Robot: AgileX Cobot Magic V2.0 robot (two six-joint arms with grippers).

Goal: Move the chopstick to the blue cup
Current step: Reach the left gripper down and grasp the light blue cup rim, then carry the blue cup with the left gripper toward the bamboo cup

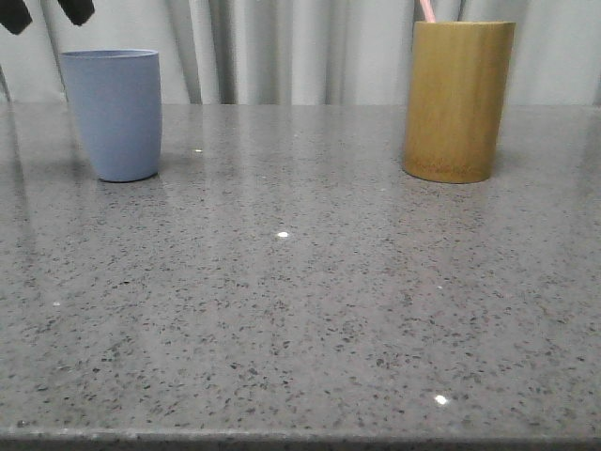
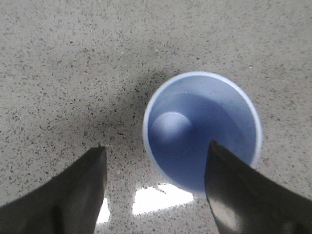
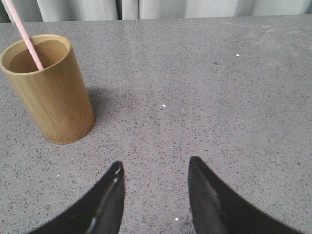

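The blue cup (image 1: 113,113) stands at the back left of the table. Seen from above in the left wrist view, the blue cup (image 2: 202,129) is empty. My left gripper (image 2: 156,146) hangs open just above it and slightly to one side; its dark fingertips (image 1: 77,9) show at the front view's top left corner. One pale pink chopstick (image 3: 24,34) leans inside the tan bamboo holder (image 3: 48,92); only the chopstick's tip (image 1: 426,9) shows in the front view. My right gripper (image 3: 153,163) is open and empty over bare table, well short of the holder.
The bamboo holder (image 1: 457,99) stands at the back right of the grey speckled table (image 1: 300,310). Pale curtains (image 1: 282,47) hang behind the table's far edge. My right gripper is outside the front view.
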